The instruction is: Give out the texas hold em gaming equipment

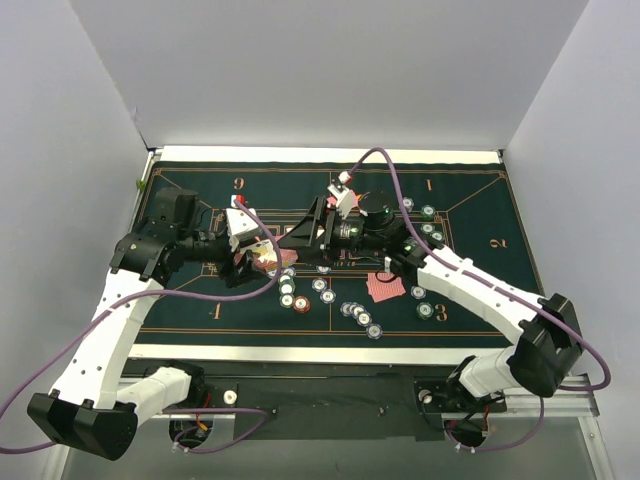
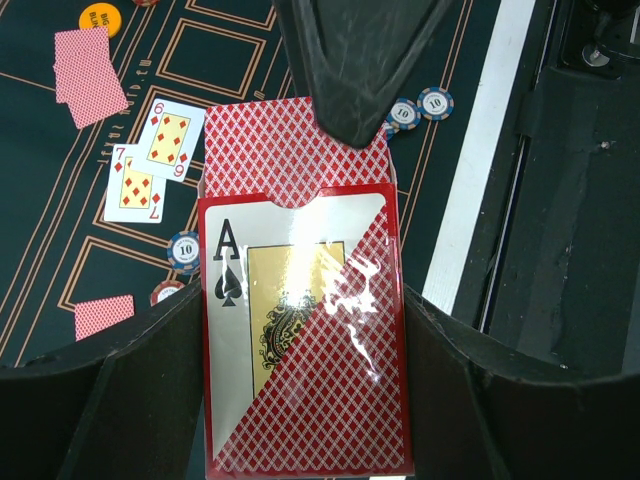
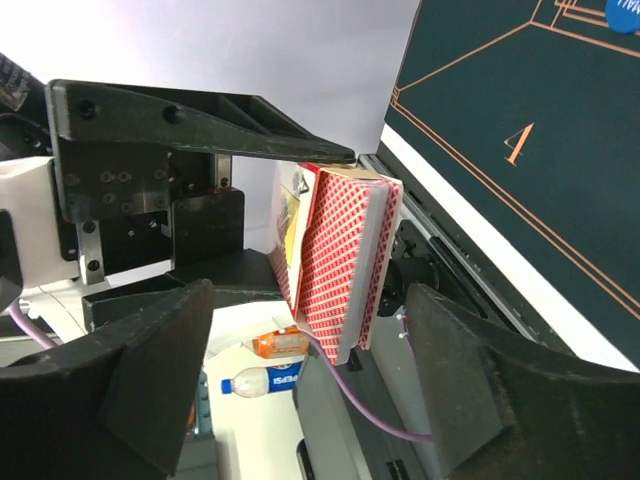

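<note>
My left gripper (image 2: 305, 400) is shut on a red card box (image 2: 300, 330) printed with an ace of spades, held above the green felt mat (image 1: 470, 200). A red-backed deck (image 2: 270, 150) sticks out of the box's open end. My right gripper (image 3: 315, 380) is open, and the deck's end (image 3: 345, 260) stands between its fingers with a gap on each side. One right finger (image 2: 355, 60) lies over the deck's top edge. Face-up six (image 2: 172, 138) and seven of diamonds (image 2: 133, 185), face-down cards (image 2: 88, 62), an orange disc (image 2: 99, 17) and poker chips (image 1: 355, 312) lie on the mat.
More chips (image 1: 428, 228) line the mat's right side, and a face-down card pair (image 1: 385, 288) lies near them. The mat's white border (image 2: 490, 160) runs along the near edge. Beyond the table lie a Pepsi bottle (image 3: 262, 380) and an orange drink bottle.
</note>
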Robot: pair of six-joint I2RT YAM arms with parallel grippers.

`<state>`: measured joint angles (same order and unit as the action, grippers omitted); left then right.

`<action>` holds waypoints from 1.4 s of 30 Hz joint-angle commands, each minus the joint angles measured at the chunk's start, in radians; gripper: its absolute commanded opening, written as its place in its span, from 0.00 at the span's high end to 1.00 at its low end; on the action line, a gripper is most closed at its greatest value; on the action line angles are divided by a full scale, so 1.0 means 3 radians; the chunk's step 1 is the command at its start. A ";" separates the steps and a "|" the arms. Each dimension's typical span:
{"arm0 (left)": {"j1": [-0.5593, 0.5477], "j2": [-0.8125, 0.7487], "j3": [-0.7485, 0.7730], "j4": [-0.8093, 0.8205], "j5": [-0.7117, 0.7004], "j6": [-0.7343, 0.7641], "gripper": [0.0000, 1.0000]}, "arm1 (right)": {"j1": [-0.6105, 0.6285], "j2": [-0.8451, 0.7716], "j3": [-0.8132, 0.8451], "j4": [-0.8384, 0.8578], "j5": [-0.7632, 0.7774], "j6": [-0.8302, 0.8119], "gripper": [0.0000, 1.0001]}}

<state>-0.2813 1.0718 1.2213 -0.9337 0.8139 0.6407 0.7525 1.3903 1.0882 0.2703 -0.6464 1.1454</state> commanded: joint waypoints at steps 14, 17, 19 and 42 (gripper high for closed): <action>-0.0018 -0.0044 0.0081 0.0100 0.0156 0.0048 0.59 | 0.0013 0.0162 -0.0125 0.0316 0.0114 0.0180 0.53; -0.0018 -0.0034 0.0096 0.0100 0.0161 0.0038 0.59 | 0.0013 0.0203 -0.0135 0.0290 0.0130 0.0181 0.57; -0.0018 -0.0024 0.0122 0.0090 0.0161 0.0038 0.59 | 0.0013 0.0198 -0.0176 0.0260 0.0140 0.0176 0.57; -0.0018 -0.0034 0.0117 0.0126 0.0151 0.0027 0.59 | -0.0228 -0.0150 -0.0432 0.0382 0.0074 0.0339 0.70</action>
<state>-0.2829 1.0771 1.2209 -0.9546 0.8104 0.6407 0.6926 1.3907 0.9707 0.3485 -0.6167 1.2335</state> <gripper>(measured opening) 0.752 0.321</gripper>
